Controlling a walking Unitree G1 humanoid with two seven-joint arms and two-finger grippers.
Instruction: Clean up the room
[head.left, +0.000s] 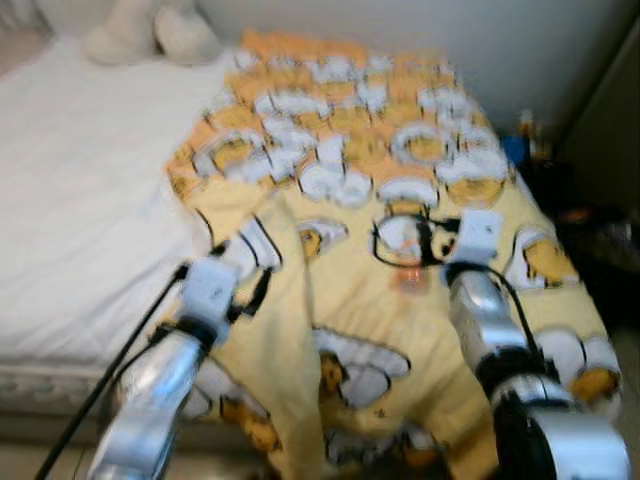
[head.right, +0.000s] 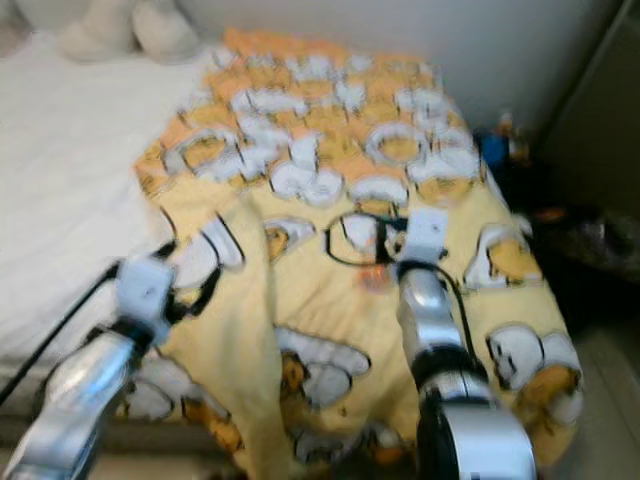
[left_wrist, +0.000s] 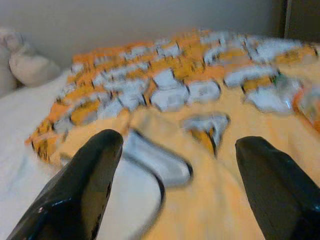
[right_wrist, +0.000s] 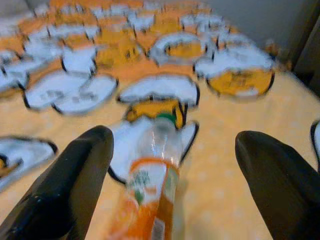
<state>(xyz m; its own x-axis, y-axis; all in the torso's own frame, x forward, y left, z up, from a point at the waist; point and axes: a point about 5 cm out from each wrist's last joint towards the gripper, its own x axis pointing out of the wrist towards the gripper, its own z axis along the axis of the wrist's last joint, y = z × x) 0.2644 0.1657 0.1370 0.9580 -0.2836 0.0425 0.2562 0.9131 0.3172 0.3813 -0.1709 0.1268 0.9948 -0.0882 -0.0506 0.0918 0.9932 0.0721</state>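
Two silver arms, nearest, reaching out over the foot of a bed.

Right tool (right_wrist: 170, 185): fingers spread wide apart, holding nothing. One black finger (right_wrist: 65, 185) stands to either side of a bottle, neither touching it.

Bottle (right_wrist: 150, 175): clear plastic, orange label, green cap. It lies on its side on the blanket, cap end pointing away from the arm, between the open fingers. In the head views it shows as a small orange-red patch (head.left: 410, 278) just left of the right wrist, about the middle of the blanket.

Left tool (left_wrist: 175, 190): fingers likewise spread wide, empty, held low over the blanket's left part. A black finger (left_wrist: 85, 185) sits on each side of the wrist view, with yellow cloth between them. A black cable runs back along the left arm (head.left: 150, 390).

Blanket (head.left: 350, 330): yellow with orange, printed all over with white, black-edged cartoon figures. It covers the right part of the bed and hangs over the near edge. A fold runs down it near the left arm.

Bed (head.left: 80, 200): white sheet, bare on the left side.

Two pale soft shapes (head.left: 150, 30): at the far left corner of the bed, by the wall; too blurred to identify.

Dark clutter (head.left: 580, 220): on the floor to the right of the bed, with a blue item (head.left: 515, 148) at its far end; details not legible.
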